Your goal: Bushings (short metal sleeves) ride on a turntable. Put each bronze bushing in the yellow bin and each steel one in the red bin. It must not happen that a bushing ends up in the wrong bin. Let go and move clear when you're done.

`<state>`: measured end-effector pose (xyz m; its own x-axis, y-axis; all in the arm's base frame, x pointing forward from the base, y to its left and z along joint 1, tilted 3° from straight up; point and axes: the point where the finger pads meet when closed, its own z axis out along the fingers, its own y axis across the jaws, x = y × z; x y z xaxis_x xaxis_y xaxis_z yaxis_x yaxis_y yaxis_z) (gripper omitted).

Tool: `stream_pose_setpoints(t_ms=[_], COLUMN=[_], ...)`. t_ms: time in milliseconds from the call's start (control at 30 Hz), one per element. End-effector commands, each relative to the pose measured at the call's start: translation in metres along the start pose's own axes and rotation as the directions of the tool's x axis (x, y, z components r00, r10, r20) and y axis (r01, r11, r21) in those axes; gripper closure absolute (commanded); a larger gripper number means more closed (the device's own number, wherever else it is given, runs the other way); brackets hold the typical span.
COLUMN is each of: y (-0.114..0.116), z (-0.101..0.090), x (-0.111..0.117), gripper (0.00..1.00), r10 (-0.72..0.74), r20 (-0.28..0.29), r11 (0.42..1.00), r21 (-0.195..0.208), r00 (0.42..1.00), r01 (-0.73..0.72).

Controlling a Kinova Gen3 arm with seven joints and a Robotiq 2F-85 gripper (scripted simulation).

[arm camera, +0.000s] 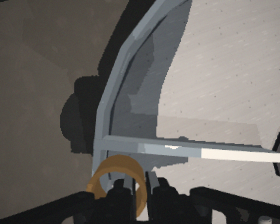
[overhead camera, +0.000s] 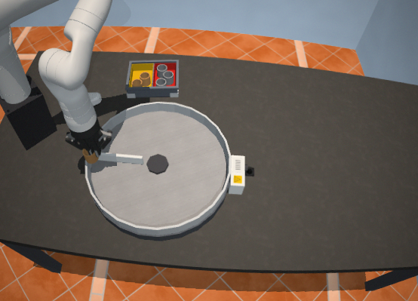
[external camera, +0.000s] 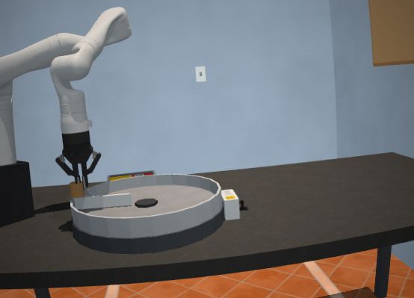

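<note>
My gripper (overhead camera: 95,153) (external camera: 81,181) (arm camera: 140,185) is shut on the wall of a bronze bushing (overhead camera: 90,156) (external camera: 76,190) (arm camera: 116,162), with one finger inside the ring and one outside. The bushing is upright, at the turntable's left rim, its lower end in view above the near rim in the exterior view. The turntable (overhead camera: 181,198) (external camera: 179,194) (arm camera: 231,60) shows no other bushing. The yellow bin (overhead camera: 137,70) (external camera: 120,178) holds two bronze bushings (overhead camera: 145,78) (overhead camera: 136,83). The red bin (overhead camera: 173,84) (external camera: 149,173) beside it holds three steel bushings (overhead camera: 161,73) (overhead camera: 167,77) (overhead camera: 161,84).
A pale straight bar (overhead camera: 129,158) (external camera: 108,201) (arm camera: 241,154) runs inward from the left rim, close beside the gripper. A dark hub (overhead camera: 157,164) (external camera: 146,202) is at the turntable's centre. A white box (overhead camera: 237,172) (external camera: 230,205) stands against the right rim. The bins lie behind the turntable.
</note>
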<state>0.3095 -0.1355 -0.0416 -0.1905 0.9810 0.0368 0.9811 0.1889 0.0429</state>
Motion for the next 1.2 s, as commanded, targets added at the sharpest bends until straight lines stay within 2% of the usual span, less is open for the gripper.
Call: stream_pose_setpoints(t_ms=[0, 200, 367, 467, 700, 1033, 1100, 1167], y=[0.001, 0.001, 0.001, 0.001, 0.001, 0.001, 0.006, 0.006], z=[-0.002, -0.002, -0.022, -0.022, -0.042, -0.042, -0.042, -0.042], x=[0.000, 0.000, 0.000, 0.000, 0.000, 0.000, 0.020, 0.020], gripper=[1.00, 1.00, 1.00, 1.00, 1.00, 1.00, 1.00, 1.00], r10=[0.000, 0.000, 0.000, 0.000, 0.000, 0.000, 0.000, 0.000], r20=[0.001, 0.001, 0.001, 0.001, 0.001, 0.001, 0.001, 0.001], r11=[1.000, 1.000, 1.000, 1.000, 1.000, 1.000, 1.000, 1.000], r21=[-0.004, -0.004, -0.004, -0.004, -0.004, -0.004, -0.003, -0.003], r00=[1.000, 1.000, 1.000, 1.000, 1.000, 1.000, 1.000, 1.000], r01=[0.000, 0.000, 0.000, 0.000, 0.000, 0.000, 0.000, 0.000])
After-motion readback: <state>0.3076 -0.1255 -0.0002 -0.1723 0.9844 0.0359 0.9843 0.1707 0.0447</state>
